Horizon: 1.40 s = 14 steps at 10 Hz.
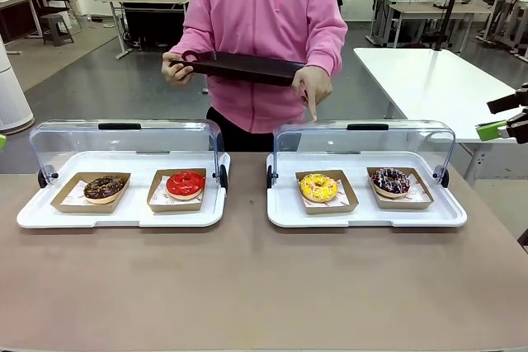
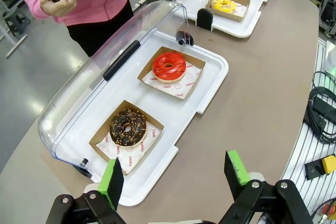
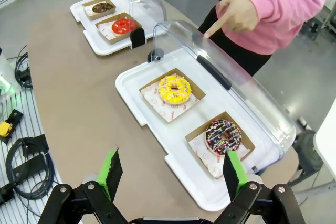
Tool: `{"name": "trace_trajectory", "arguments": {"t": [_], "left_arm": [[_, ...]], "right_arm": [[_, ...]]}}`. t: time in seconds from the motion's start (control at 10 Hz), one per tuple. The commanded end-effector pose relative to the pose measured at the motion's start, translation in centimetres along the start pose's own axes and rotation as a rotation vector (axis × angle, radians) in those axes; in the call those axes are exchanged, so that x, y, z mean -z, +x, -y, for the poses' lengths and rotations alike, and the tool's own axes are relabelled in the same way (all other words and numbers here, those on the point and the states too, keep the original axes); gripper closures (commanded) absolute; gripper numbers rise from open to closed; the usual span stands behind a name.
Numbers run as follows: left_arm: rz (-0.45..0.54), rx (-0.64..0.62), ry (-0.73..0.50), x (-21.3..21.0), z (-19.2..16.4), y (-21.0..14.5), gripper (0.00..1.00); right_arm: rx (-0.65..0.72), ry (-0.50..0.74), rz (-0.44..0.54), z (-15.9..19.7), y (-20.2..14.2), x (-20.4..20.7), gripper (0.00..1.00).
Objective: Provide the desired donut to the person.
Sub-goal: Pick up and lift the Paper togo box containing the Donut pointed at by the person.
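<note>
Four donuts lie in cardboard boats on two white trays. The left tray (image 1: 124, 220) holds a chocolate sprinkled donut (image 1: 104, 187) and a red donut (image 1: 185, 183). On the right tray (image 1: 363, 220) are a yellow donut (image 1: 318, 187) and a dark sprinkled donut (image 1: 389, 180). The person (image 1: 264, 14) holds a dark tray (image 1: 239, 66) and points a finger (image 1: 313, 111) down toward the yellow donut (image 3: 175, 89). My left gripper (image 2: 174, 174) hangs open to the left of the left tray. My right gripper (image 3: 172, 174) hangs open to the right of the right tray and shows at the far right (image 1: 505, 117).
Both clear dome lids (image 1: 124, 142) (image 1: 363, 144) are swung back on the far side of the trays. Bare brown tabletop (image 1: 247, 286) lies in front of them. Cables (image 2: 321, 114) lie off the table's edge. A white table (image 1: 437, 80) stands behind right.
</note>
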<state>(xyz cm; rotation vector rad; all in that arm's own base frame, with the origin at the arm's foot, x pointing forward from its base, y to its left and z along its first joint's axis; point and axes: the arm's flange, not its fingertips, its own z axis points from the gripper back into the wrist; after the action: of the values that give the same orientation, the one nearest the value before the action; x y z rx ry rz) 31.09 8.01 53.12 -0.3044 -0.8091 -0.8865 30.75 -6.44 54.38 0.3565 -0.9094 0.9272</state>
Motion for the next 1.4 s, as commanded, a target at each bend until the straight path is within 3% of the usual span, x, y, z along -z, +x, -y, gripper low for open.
{"name": "trace_trajectory", "arguments": {"t": [0.0, 0.9, 1.2, 1.3], "left_arm": [[0.009, 0.002, -0.005, -0.1, 0.0, 0.0, 0.0], [0.009, 0.002, -0.005, -0.1, 0.0, 0.0, 0.0], [0.009, 0.002, -0.005, -0.1, 0.0, 0.0, 0.0], [0.009, 0.002, -0.005, -0.1, 0.0, 0.0, 0.0]], "right_arm": [[-0.007, 0.011, 0.011, 0.0, 0.0, 0.0, 0.0], [0.0, 0.0, 0.0, 0.0, 0.0, 0.0, 0.0], [-0.176, -0.033, -0.235, -3.1, 6.1, 8.9, 0.0], [-0.266, 0.01, -0.317, -4.2, 7.1, 13.1, 0.0]]}}
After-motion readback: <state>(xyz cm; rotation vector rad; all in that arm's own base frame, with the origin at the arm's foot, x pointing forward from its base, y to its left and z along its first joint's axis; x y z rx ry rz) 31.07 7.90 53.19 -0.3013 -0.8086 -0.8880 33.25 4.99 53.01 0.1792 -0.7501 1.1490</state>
